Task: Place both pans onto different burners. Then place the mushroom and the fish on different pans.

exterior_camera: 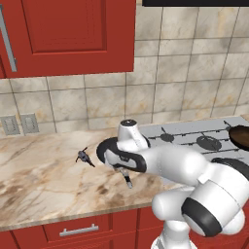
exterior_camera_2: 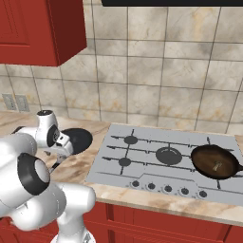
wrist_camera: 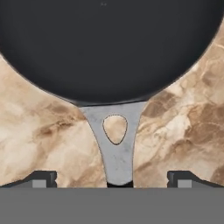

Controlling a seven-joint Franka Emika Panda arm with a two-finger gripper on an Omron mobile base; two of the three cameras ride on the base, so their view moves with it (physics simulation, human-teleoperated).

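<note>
1. Marble-patterned desk [exterior_camera: 44, 185] stretches across my left base view, under red cabinets and a tiled wall. The small grey-blue fish [exterior_camera: 84, 157] lies on it, just left of the black pan [exterior_camera: 104, 148], which the arm mostly covers. The pan's thin grey handle [exterior_camera: 128, 180] sticks out toward me below the wrist. At the far right edge the brown pan [exterior_camera: 240, 136] sits on the silver cooktop [exterior_camera: 194, 133].

2. From the right base view I see the black pan [exterior_camera_2: 78, 138] resting on the desk [exterior_camera_2: 90, 166] just left of the cooktop [exterior_camera_2: 156, 161], not on any burner. The brown pan [exterior_camera_2: 214, 161] sits over the right-hand burner with a small pale-brown lump inside it, probably the mushroom [exterior_camera_2: 218, 166]; it is too small for me to be sure. The large middle burner [exterior_camera_2: 168, 154] and the two smaller left burners [exterior_camera_2: 130, 140] are bare.

3. In the hand view the claw [wrist_camera: 112, 179] is spread wide, its two dark tips standing well apart on either side of the grey handle [wrist_camera: 116, 144], gripping nothing. The handle has an oval hole and runs up to the black pan [wrist_camera: 109, 48] filling the top.
</note>
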